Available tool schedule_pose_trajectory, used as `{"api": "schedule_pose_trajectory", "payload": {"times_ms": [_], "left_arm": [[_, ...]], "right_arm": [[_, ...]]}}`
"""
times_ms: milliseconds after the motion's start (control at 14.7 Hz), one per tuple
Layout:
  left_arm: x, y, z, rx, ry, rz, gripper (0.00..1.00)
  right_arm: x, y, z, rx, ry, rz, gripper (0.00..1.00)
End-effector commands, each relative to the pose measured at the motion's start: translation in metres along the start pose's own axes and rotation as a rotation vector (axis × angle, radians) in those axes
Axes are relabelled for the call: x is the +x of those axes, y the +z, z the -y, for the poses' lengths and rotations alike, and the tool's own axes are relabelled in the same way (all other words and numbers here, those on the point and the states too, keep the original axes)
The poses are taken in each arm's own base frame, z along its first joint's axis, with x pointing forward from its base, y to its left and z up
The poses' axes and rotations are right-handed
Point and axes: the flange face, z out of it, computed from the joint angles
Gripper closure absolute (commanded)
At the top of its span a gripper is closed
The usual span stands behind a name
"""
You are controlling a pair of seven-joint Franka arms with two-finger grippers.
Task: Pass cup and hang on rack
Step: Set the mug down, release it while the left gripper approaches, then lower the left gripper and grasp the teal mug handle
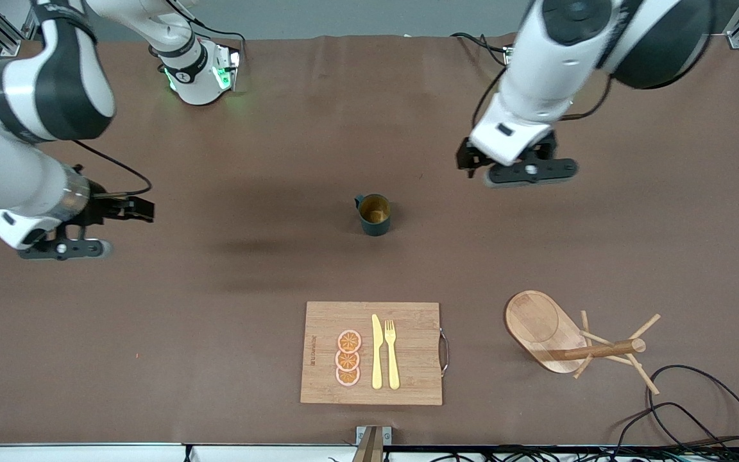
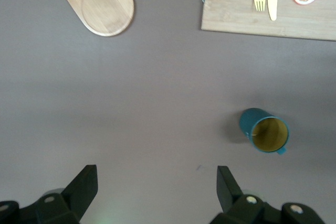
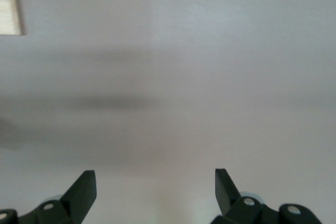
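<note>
The dark teal cup [image 1: 374,215] with its mustard-yellow inside stands upright in the middle of the table. It also shows in the left wrist view [image 2: 265,130]. The wooden rack [image 1: 559,333] stands nearer the front camera, toward the left arm's end; its oval base shows in the left wrist view [image 2: 97,1]. My left gripper [image 1: 528,171] hangs open and empty over bare table, beside the cup toward the left arm's end; its own view [image 2: 156,182] shows the same. My right gripper [image 1: 61,248] hangs open and empty over bare table at the right arm's end [image 3: 156,184].
A bamboo cutting board [image 1: 373,351] with a yellow knife, a fork and orange slices lies nearer the front camera than the cup. It shows in the left wrist view [image 2: 247,11]. Black cables [image 1: 696,410] lie by the table edge near the rack.
</note>
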Motion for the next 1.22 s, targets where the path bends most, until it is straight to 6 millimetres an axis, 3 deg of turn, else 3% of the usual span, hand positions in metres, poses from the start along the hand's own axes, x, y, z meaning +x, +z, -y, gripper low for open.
{"api": "schedule_pose_trajectory", "payload": {"times_ms": [0,339,611,746,882,1018,1153], "left_arm": [[-0.009,0.02,-0.052,0.027,-0.051,-0.005,0.0],[-0.062,0.087,-0.156,0.121,-0.148,-0.07,0.0],[-0.13,0.135,-0.222,0.159,-0.297,-0.221,0.0],[-0.154,0.17,-0.246,0.172,-0.32,-0.302,0.0],[-0.173,0.203,-0.265,0.168,-0.343,-0.376,0.0],[-0.188,0.226,-0.276,0.166,-0.366,-0.457,0.0],[-0.192,0.241,-0.283,0.135,-0.409,-0.502,0.0]], "right_arm": [[-0.016,-0.019,-0.044,0.008,0.011,-0.017,0.0],[-0.032,-0.034,-0.091,0.023,0.023,0.026,0.0],[-0.038,-0.057,-0.096,0.014,0.028,0.03,0.0],[-0.039,-0.075,-0.105,0.016,0.043,0.012,0.0],[-0.032,-0.071,-0.113,0.02,0.056,0.04,0.0],[-0.032,-0.076,-0.105,0.019,0.042,0.029,0.0],[-0.033,-0.077,-0.112,0.029,0.035,0.026,0.0]]}}
